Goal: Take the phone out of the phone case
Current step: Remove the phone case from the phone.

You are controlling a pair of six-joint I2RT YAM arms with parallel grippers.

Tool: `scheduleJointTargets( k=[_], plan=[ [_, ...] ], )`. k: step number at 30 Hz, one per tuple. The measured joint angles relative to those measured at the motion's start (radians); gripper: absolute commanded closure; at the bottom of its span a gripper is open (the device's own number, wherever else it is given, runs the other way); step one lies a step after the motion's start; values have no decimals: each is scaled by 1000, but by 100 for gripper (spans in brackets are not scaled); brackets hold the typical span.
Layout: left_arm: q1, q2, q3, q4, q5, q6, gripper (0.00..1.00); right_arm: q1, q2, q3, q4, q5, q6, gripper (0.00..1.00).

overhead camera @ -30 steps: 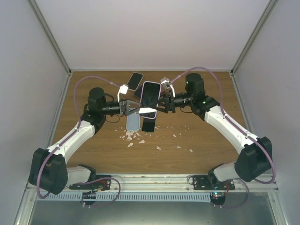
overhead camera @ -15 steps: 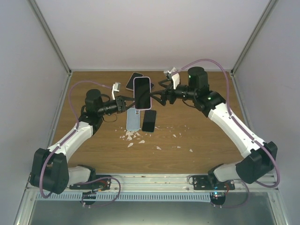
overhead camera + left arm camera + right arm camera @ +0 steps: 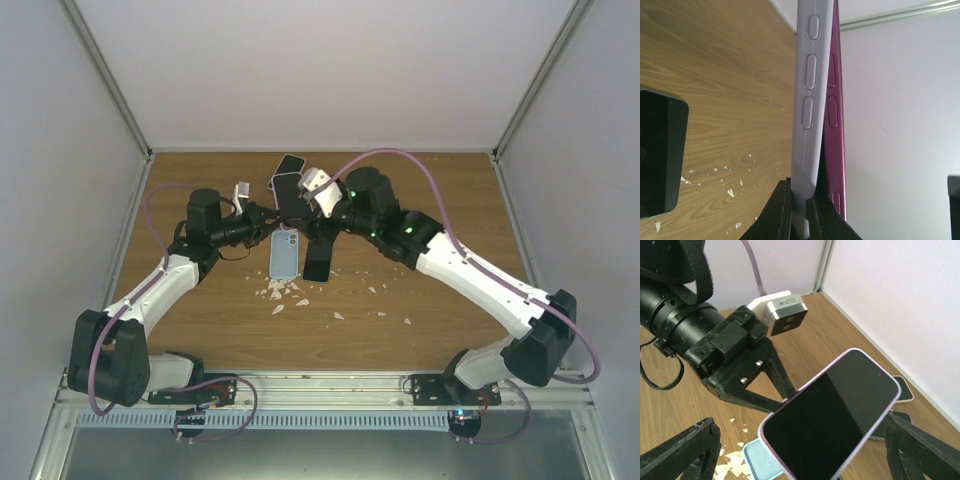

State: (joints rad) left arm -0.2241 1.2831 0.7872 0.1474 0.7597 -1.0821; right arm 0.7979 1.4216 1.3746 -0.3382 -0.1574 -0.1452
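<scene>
The phone [image 3: 832, 415] has a black screen and a magenta body [image 3: 835, 115] and sits in a lilac case [image 3: 807, 100]. In the left wrist view the phone's side stands slightly apart from the case's side. My left gripper [image 3: 801, 212] is shut on the case's edge and holds it above the table; it also shows in the top view [image 3: 265, 215]. My right gripper [image 3: 800, 460] is wide open, one finger [image 3: 680, 455] on each side of the phone, not touching it. In the top view the right wrist [image 3: 330, 200] partly hides the phone [image 3: 288, 190].
A light blue empty case [image 3: 285, 255] and a black phone [image 3: 317, 258] lie on the wooden table below the grippers. Another phone [image 3: 291, 163] lies near the back wall. White flakes [image 3: 283, 292] are scattered in front. Walls close in the table.
My right arm let go of the phone and swung left, over it, with its jaws wide open. The phone tilted and dropped lower, held by my left gripper alone.
</scene>
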Motion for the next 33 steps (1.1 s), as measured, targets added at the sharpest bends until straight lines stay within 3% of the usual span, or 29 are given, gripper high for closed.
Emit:
scheduleJointTargets(
  k=[7, 30, 33],
  plan=[
    [1, 1, 1, -46, -37, -37, 100, 112, 84, 0, 2, 189, -110, 27],
    [2, 1, 1, -61, -55, -56, 100, 188, 181, -38, 117, 495, -301, 36],
    [4, 1, 1, -61, -56, -60, 100, 195, 181, -55, 150, 520, -335, 40]
  ],
)
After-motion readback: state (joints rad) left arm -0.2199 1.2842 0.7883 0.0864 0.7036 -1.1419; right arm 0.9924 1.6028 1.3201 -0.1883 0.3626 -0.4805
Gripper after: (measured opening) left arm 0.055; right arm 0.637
